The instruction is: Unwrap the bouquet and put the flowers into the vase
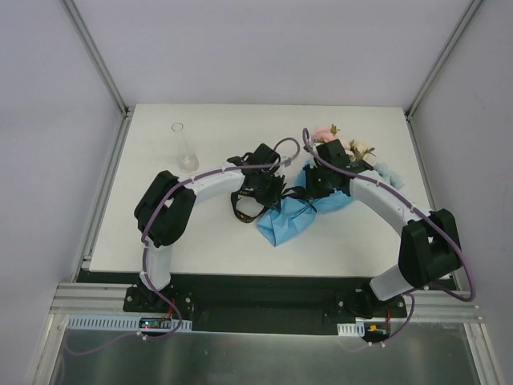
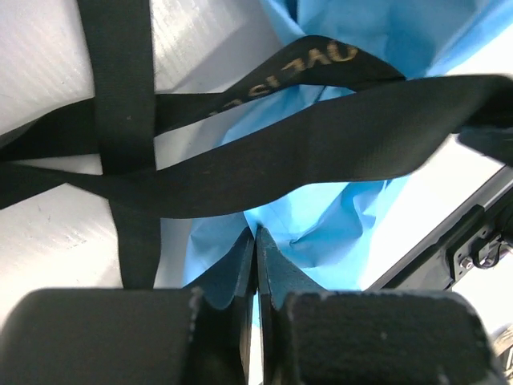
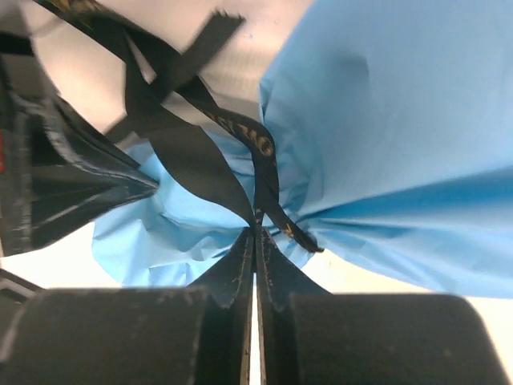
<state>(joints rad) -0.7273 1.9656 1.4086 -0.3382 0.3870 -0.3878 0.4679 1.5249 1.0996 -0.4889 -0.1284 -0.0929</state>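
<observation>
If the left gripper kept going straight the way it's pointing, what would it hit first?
Probably the blue paper, bunched right at the left gripper's shut tips; the black ribbon crosses just beyond, though depth is unclear this close.

- gripper at the bottom edge, jaws pressed together, tips at the edge of crumpled blue paper.
- black ribbon crosses above the tips in several bands over the paper; one band bears gold letters.
- white table shows at left.
- a black metal part sits at the right edge.
</observation>
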